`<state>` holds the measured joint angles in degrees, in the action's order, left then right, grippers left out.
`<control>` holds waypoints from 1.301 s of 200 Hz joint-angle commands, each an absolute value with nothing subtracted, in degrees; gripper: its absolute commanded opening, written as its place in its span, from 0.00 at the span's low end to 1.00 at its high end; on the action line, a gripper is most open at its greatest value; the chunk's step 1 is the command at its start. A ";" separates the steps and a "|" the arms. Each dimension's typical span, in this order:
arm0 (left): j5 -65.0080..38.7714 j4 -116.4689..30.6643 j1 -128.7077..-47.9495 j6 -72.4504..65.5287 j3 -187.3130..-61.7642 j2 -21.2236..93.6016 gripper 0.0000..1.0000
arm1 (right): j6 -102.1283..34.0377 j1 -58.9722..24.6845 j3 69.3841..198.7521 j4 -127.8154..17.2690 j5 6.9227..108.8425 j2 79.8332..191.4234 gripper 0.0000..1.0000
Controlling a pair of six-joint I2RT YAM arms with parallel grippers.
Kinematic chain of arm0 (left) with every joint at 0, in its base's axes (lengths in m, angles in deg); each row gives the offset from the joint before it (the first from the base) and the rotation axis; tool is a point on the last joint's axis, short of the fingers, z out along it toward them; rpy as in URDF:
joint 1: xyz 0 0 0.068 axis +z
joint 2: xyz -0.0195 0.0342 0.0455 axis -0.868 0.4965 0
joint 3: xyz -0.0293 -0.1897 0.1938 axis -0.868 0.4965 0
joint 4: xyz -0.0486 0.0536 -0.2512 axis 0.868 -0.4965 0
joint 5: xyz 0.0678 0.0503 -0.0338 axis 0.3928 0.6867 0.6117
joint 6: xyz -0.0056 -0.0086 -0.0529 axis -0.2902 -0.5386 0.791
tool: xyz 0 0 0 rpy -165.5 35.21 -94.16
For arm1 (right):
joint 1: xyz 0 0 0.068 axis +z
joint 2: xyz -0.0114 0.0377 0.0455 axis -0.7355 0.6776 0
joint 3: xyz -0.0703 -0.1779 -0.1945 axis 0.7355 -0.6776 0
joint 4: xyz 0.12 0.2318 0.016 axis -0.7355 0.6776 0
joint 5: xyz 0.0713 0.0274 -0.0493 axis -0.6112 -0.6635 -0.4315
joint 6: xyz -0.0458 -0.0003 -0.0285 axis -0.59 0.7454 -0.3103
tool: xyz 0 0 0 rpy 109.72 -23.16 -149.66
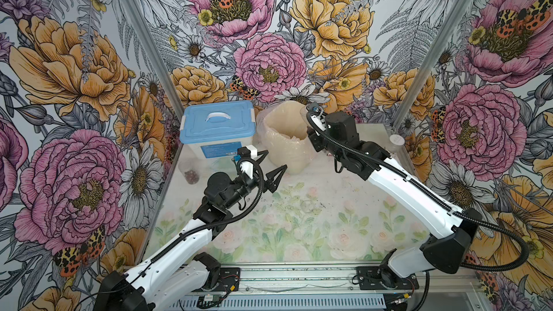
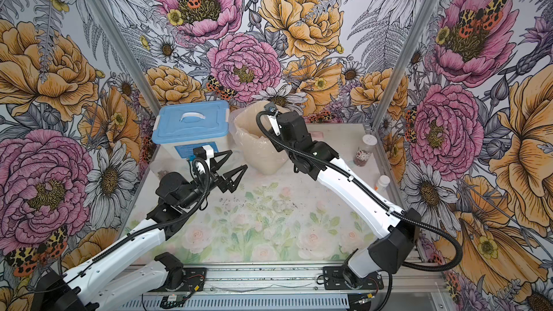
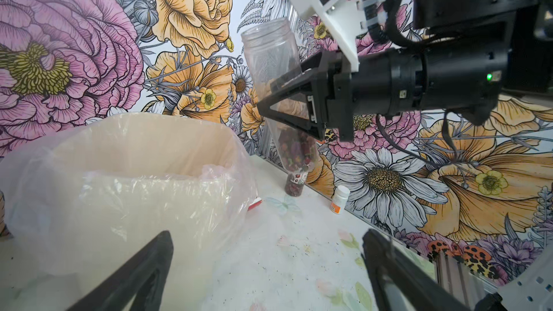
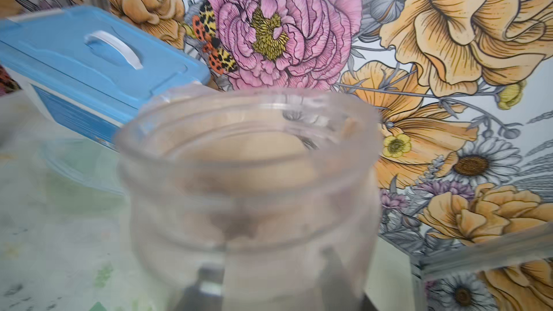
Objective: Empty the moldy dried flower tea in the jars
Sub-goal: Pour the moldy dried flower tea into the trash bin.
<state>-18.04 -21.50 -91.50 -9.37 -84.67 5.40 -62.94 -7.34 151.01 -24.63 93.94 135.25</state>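
Flowered walls, rose-print tabletop point(image 1: 299, 219). My right gripper point(image 3: 266, 95) clamps the open jar point(image 3: 269, 52) mouth-up beside the bin point(image 3: 89, 192), tea point(image 3: 296, 148) at its bottom. My left gripper point(image 1: 273, 161) hangs spread, empty. Pouring comes next, I reckon: carry it over the rim and tip.

Table point(image 1: 299, 234) bears box point(image 1: 218, 127), bin point(image 1: 287, 145), labelled jar point(image 2: 363, 151), plain jar point(image 1: 191, 172).

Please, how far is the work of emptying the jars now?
Done: the held jar and the left-side jar are uncapped; no jar looks emptied. In hand: the right gripper holds that open jar, tea at its bottom, near the lined bin; the left gripper is open and empty. Left: tip this one, then the white-lidded labelled jar and the left-side jar by the blue-lidded box, both holding buds.
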 commanded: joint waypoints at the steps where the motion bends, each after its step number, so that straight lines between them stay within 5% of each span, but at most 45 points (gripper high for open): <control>1: -16.17 -23.70 -90.73 -10.49 -83.53 4.03 0.99 | -72.17 -7.80 155.69 -18.32 103.55 139.05 0.09; 127: -15.92 -24.46 -89.27 -10.24 -81.33 0.93 0.99 | -99.00 -10.33 165.79 -17.94 120.60 150.97 0.11; 260: -15.81 -24.41 -87.52 -9.95 -79.12 -2.14 0.99 | -119.67 -10.61 166.40 -21.53 123.46 155.04 0.07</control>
<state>-16.75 -24.36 -88.41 -9.35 -80.27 -1.05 -115.24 -10.57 165.21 -18.60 121.43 154.46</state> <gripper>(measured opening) 0.987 0.496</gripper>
